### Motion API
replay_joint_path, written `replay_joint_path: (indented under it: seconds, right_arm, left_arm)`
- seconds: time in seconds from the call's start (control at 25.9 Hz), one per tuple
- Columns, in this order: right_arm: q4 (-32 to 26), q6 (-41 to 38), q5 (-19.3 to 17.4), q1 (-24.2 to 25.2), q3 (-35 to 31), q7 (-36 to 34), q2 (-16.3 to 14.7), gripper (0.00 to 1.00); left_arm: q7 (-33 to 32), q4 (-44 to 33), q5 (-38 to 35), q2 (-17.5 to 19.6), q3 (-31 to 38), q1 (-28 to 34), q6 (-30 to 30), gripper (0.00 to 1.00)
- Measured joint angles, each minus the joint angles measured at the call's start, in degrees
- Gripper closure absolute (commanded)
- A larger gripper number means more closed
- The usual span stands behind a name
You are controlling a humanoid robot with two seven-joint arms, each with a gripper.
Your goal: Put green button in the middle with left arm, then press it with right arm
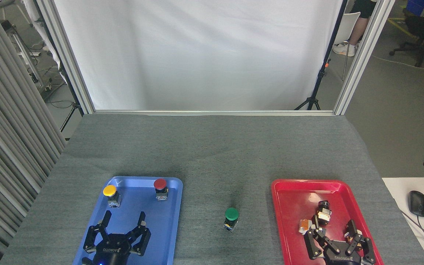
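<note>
- Between the two trays, on the bare grey tabletop (212,154), the green button (231,218) is seen upright, well apart from both grippers.
- The left gripper (123,223) is held over the blue tray (168,221), fingers spread and empty.
- The right gripper (335,232) is held over the red tray (289,206), fingers spread wide, nothing gripped; small parts lie beside it.

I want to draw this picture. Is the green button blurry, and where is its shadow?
Head view: the green button is sharp, not blurry; a faint dark smudge of shadow lies on the grey tabletop just behind it. Head view: light is soft and even, with a pale shine on the red tray.
</note>
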Motion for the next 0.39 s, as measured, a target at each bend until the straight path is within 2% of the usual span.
replay_joint_path:
  seconds: [0.39]
  right_arm:
    - [-1.5,-0.2,-0.4,1.4,-0.6,0.0,-0.4,0.00]
  left_arm:
    - [0.0,0.4,0.1,0.0,0.1,0.0,0.0,0.01]
